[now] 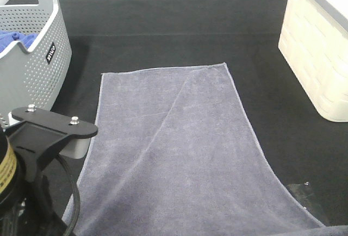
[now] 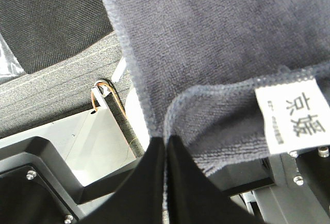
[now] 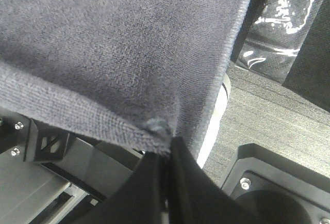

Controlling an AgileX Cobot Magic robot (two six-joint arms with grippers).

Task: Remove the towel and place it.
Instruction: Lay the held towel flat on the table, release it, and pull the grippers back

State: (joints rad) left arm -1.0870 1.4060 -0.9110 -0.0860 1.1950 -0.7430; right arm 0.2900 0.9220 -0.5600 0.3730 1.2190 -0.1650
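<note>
Towel [image 1: 174, 138], large rectangular grey-lavender terry cloth with stitched hems: spread lengthwise on dark fabric-covered desk [image 1: 179, 29], one diagonal crease running across it. Near end pinched at both corners: left tool [image 2: 165, 177], black fingers pressed together on the hem close to a white printed label [image 2: 296, 115]; right tool [image 3: 166, 182], clamped on the opposite corner. Grey perforated plastic basket [image 1: 32, 67] holding bright blue cloth [image 1: 13, 40], at left. Cream ribbed bin [image 1: 315, 56], at right, apart from the towel.
</note>
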